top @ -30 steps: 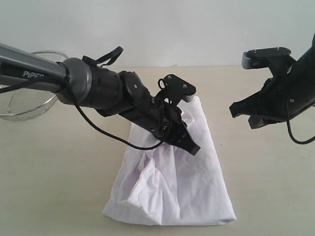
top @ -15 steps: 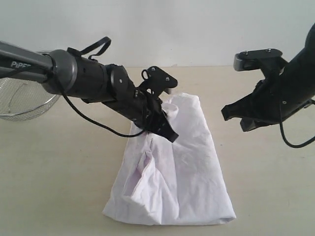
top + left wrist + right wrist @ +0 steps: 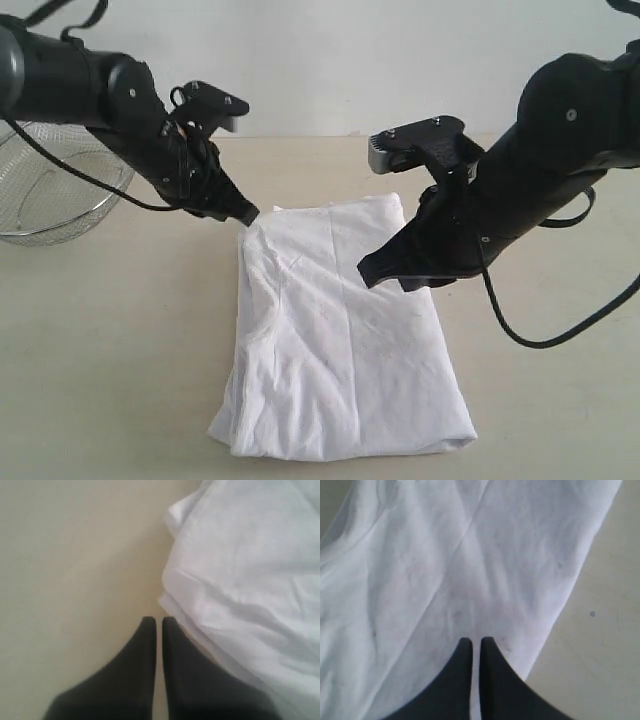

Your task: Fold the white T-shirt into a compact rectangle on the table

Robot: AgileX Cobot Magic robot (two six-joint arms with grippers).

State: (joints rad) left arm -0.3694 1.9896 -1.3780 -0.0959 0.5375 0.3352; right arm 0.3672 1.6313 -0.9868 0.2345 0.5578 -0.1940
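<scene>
White cotton T-shirt (image 3: 340, 330) is lying mid-bench (image 3: 100, 350) as a long, narrow panel, with no lettering showing. I am judging the lengthwise fold done and the crosswise fold next. Left gripper (image 3: 245, 213) is sitting with jaws together just off the shirt's far-left corner, over bare bench. Right gripper (image 3: 372, 272) is hovering over the shirt's right half, jaws also together, nothing pinched. Next move is calling for the left to go to the shirt's near-left corner while the right stays by the right edge. Against a second ago: left arm has pulled back off the bunched middle, right arm has swung in from the side, and the cloth is lying flatter.
</scene>
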